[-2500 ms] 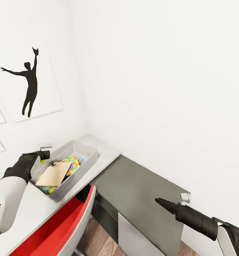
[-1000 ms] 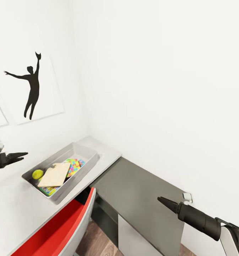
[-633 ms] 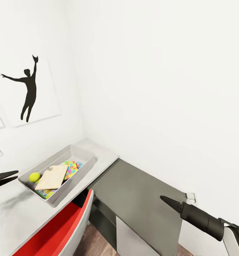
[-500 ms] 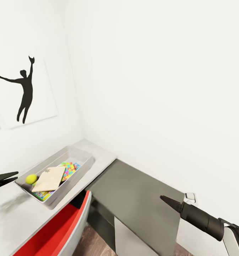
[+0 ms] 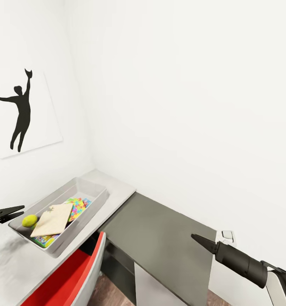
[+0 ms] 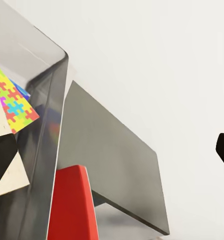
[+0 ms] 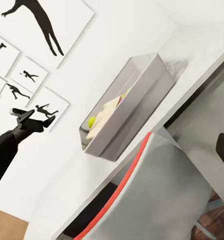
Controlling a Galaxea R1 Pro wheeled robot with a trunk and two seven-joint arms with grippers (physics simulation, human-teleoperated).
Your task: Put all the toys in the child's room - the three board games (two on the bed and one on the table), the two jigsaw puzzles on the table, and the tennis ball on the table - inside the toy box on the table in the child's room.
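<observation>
Head view: my left claw slightly parted, empty, beside toy box on worktop. Tennis ball, jigsaw puzzle inside. Right claw open. Bed games likely next: turn, arms tucked.

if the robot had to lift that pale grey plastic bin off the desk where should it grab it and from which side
Probably by the rim of a short end wall. The pale grey plastic bin has no lid and sloping walls, so a claw could straddle the thin rim from above. The end near the yellow-green ball is closest to the left claw, which is open beside it. One claw may tip it.
</observation>
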